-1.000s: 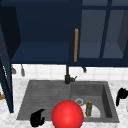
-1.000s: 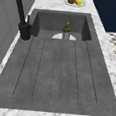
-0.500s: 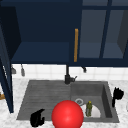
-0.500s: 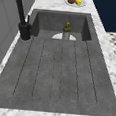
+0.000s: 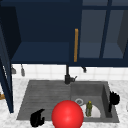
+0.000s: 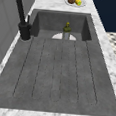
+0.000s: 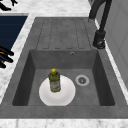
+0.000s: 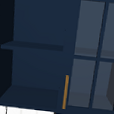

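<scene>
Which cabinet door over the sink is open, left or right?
The left door: it swings out, baring the shelves. The right door, with the orange handle, is shut.

The front camera faced the sink; two side cameras looked along it, sharing the basin; another faced the cabinet above

Left hand curled — right hand hovering.

A red ball fills the front view's foreground, hiding part of the white plate and running off the bottom edge. In the right side view, a hand is cut by the left edge, fingers alone visible. The bottle label is too blurred to read.
</scene>
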Robot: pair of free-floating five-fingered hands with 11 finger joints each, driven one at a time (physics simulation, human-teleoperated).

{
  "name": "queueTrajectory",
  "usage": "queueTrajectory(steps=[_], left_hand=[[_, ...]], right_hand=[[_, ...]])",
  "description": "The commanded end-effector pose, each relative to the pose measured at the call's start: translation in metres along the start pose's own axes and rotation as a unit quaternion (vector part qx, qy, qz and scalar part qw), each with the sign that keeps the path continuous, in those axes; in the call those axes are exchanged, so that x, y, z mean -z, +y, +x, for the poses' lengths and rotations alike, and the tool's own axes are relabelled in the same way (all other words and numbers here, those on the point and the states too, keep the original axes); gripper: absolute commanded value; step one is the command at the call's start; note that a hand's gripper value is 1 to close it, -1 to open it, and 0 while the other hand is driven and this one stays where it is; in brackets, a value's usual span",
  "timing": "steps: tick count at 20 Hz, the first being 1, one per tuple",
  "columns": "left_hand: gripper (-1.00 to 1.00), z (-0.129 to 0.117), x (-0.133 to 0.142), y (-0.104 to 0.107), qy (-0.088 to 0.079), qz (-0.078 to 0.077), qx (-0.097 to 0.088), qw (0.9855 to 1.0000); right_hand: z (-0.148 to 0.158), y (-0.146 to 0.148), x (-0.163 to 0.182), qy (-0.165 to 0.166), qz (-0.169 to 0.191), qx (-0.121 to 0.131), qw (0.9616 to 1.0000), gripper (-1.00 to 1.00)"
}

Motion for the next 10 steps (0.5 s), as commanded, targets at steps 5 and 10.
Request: queueTrajectory(steps=[5, 10], left_hand=[[0.0, 0.0, 0.0, 0.0, 0.0, 0.0, 0.0, 1.0], [0.0, 0.0, 0.0, 0.0, 0.0, 0.0, 0.0, 1.0]], right_hand=[[0.004, 0.019, -0.059, -0.026, 0.005, -0.007, 0.9996, -1.0], [0.013, 0.028, -0.089, -0.04, 0.007, -0.019, 0.999, -1.0]])
